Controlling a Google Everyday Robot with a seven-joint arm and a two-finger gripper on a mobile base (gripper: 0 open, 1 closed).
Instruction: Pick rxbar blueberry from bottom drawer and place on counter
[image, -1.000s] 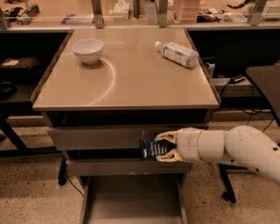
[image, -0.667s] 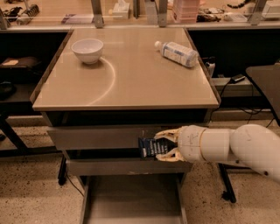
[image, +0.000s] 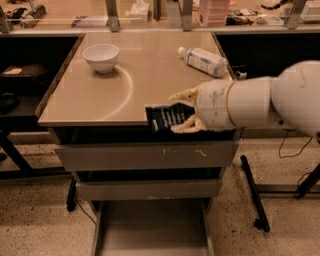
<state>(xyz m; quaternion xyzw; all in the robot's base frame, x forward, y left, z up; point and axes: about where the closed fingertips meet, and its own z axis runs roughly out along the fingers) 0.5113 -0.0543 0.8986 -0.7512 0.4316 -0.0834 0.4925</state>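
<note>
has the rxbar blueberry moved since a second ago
Yes, upward. The gripper holds the rxbar blueberry at the counter's front edge; a second ago it was lower, in front of the grey drawer fronts.

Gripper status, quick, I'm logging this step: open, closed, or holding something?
Gripper: closed on the rxbar blueberry, held at the front edge of the counter.

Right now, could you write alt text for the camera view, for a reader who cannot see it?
The gripper holds the rxbar blueberry at the front edge of the counter, which carries a white bowl and a plastic bottle on its side. Below, the bottom drawer stands open.
</note>
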